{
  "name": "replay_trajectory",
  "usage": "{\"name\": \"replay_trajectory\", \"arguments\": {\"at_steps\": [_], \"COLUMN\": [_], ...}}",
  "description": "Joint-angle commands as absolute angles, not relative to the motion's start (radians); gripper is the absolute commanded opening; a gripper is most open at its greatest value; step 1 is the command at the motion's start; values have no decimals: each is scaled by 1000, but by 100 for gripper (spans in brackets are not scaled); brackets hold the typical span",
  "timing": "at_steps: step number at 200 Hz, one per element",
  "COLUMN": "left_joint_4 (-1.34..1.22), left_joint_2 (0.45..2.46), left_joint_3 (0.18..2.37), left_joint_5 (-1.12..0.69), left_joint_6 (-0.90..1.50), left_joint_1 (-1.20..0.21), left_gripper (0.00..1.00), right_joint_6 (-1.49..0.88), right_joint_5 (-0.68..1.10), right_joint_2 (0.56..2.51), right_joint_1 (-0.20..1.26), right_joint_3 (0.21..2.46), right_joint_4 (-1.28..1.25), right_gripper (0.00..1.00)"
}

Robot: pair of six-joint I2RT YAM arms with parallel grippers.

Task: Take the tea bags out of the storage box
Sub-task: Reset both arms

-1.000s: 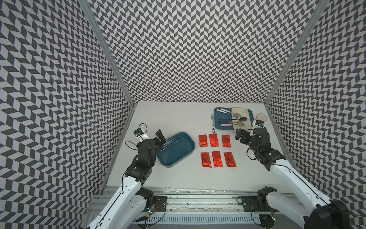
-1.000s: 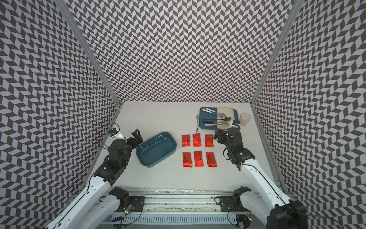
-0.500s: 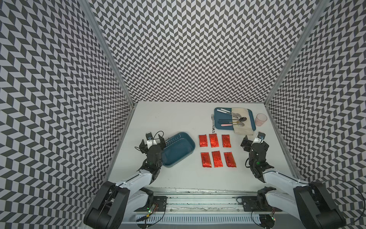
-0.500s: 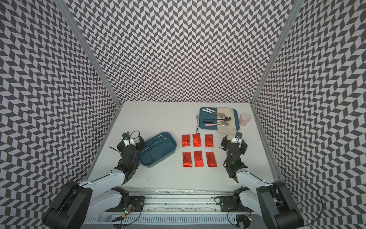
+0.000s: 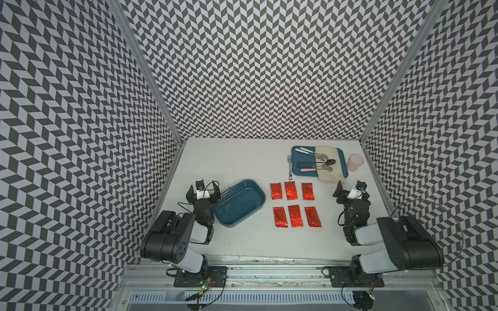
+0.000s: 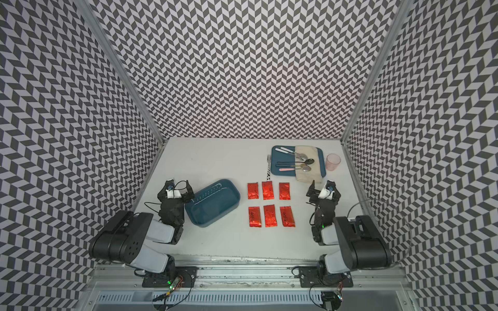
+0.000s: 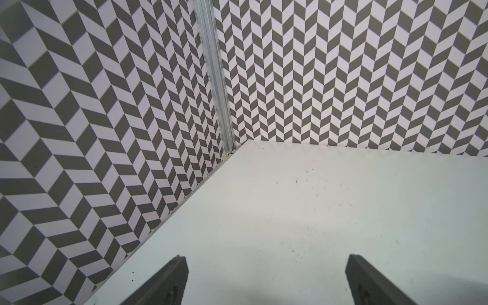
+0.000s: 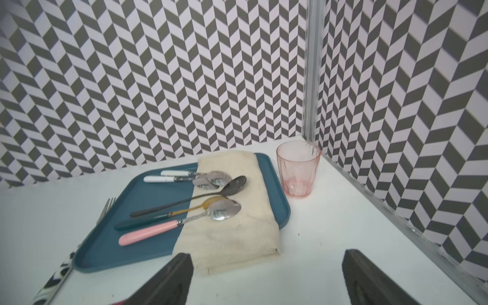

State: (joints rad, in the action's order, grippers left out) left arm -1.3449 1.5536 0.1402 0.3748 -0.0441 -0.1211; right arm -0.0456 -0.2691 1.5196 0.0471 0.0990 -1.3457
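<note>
Six tea bags (image 5: 295, 216) lie flat on the white table (image 5: 242, 161) in two rows of three, midway between its left and right edges and towards the near edge, each with its long axis running from near edge to far edge. All are outside the storage box (image 5: 238, 202), which sits just to their left, apart from them, its long axis slanting from near-left to far-right. Its floor shows bare, so the emptying reads as complete. The left gripper (image 5: 203, 189) hangs at the box's left end, jaws spread and empty; contact with the rim cannot be told. The right gripper (image 5: 350, 192) stands beyond the bags' right column, near the right edge, likewise spread and empty, facing the cutlery tray (image 5: 296, 167) at the far right corner. The bags thus lie between the two tools, with the right arm nearer them and the left arm nearer the box.
</note>
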Motion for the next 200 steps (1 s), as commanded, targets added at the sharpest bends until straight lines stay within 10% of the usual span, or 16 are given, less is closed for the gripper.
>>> {"name": "replay_trajectory", "arguments": {"at_steps": [1,32,200], "left_joint_4": [-1409,-1228,-1233], "left_joint_2": [1527,1545,1545], "left_joint_3": [148,251,250], "left_joint_5": [236,147,146], "left_joint_6": [-43,24,24], "left_joint_1": [-116,-34,-32], "left_gripper": [100,100,100], "right_joint_6": [8,14,21], "right_joint_5": [-114,-49,-39], "right_joint_2": [1573,1530,1560], "right_joint_1": [47,37,38], "right_joint_3": [103,284,251], "right_joint_4": [-1596,-1184,-1305], "right_gripper": [100,100,99]}}
